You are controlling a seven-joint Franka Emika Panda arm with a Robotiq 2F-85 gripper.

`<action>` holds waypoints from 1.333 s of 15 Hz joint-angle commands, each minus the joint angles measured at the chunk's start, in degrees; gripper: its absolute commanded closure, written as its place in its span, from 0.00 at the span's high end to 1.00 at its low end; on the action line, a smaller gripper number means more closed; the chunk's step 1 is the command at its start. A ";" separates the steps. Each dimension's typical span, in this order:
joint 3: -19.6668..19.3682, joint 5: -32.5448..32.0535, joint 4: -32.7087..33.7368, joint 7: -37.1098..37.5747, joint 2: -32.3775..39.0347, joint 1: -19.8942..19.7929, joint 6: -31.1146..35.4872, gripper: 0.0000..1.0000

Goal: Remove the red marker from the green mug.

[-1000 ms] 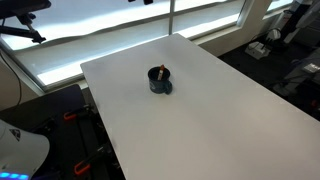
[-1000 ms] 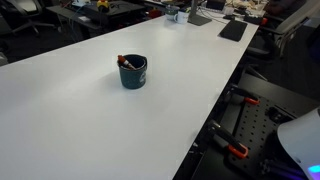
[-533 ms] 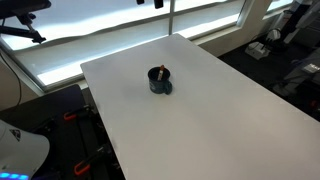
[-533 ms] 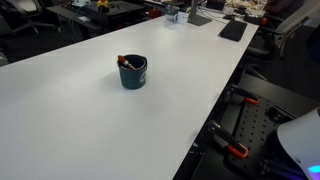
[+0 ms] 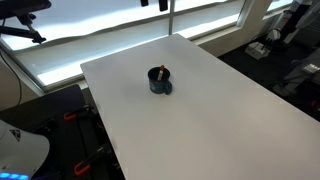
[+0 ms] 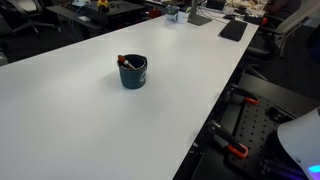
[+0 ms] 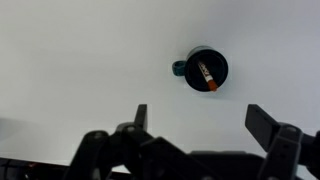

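The green mug [image 5: 160, 82] stands upright near the middle of the white table [image 5: 220, 110]; it also shows in an exterior view [image 6: 133, 72] and in the wrist view [image 7: 206, 69]. The red marker [image 7: 208, 79] leans inside it, its tip above the rim in both exterior views [image 5: 157, 71] [image 6: 124, 61]. My gripper [image 7: 200, 115] is open and empty, high above the table, with the mug ahead of the fingers in the wrist view. In an exterior view only a dark part of it [image 5: 153, 3] shows at the top edge.
The table's edges drop to dark floor with robot stands [image 6: 250, 120]. Desks with clutter [image 6: 200, 15] lie at the far end. A bright window wall [image 5: 100, 35] runs behind the table.
The dark gripper part at the top edge of an exterior view has shifted slightly. The mug and marker have not moved.
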 commanded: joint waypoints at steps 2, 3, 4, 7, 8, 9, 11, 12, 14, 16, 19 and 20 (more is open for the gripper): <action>-3.16 5.64 10.44 -10.98 10.54 0.79 -1.46 1.00; -3.74 8.85 12.53 -15.42 12.63 0.91 -2.08 1.00; -3.89 11.42 14.48 -19.00 14.88 0.85 -2.21 1.00; -3.46 12.62 12.98 -20.57 14.68 0.23 -1.58 1.00; -3.33 13.84 14.52 -22.51 16.53 0.20 -2.43 1.00; -3.21 14.25 15.56 -23.18 17.84 0.26 -2.78 1.00; -3.07 14.29 16.44 -23.67 18.80 0.37 -3.00 1.00; -3.06 14.29 16.52 -23.74 18.78 0.37 -3.05 1.00; -3.05 14.30 16.65 -23.74 18.73 0.37 -3.15 1.00; -3.22 14.06 19.03 -23.21 20.56 0.20 -3.71 1.00; -3.16 14.95 23.58 -24.06 24.76 -0.29 -5.59 1.00; -3.02 15.46 24.96 -24.66 26.28 -0.49 -6.03 1.00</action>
